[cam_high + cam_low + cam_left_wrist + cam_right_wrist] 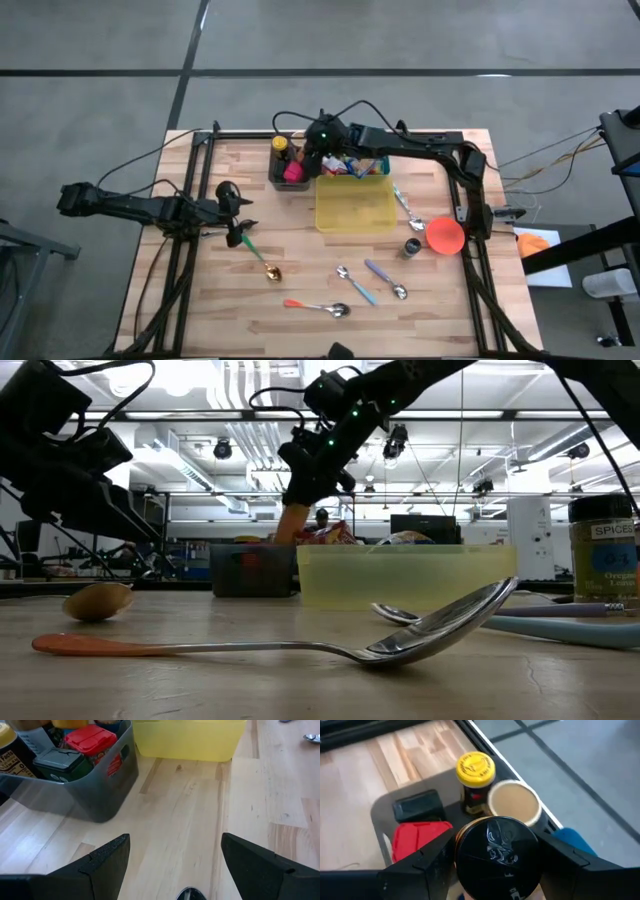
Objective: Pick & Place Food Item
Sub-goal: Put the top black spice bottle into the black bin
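the right gripper (318, 150) reaches in from the right side of the table (300, 330) and hangs over the dark grey bin (288, 172) at the far middle. its fingers are clamped on a jar with a black lid (496, 851), one finger at each side of the lid, and the jar is lifted above the bin. in the low view the jar's tan body hangs below the gripper (318, 468), clear of the bin (252, 570).

below the held jar, the bin still holds a bottle with a yellow cap (475, 769), a container with a pale round lid (514, 802) just beside it, a red-lidded box (416, 837) and a dark box (417, 806).

just right of the bin sits the yellow tray (356, 205), and food packets (362, 165) lie at its far edge.

the left gripper (236, 215) waits at the left side of the table, near the green-handled spoon (258, 255). its fingers (100, 862) stand wide apart with nothing between them, pointing toward the bin (85, 795) and the tray (190, 740).

elsewhere on the table: an orange-handled spoon (315, 306) near the front, a blue-handled spoon (356, 285) and a purple-handled spoon (385, 278) right of it, a small spice jar (412, 246) and an orange bowl (446, 236) toward the right.
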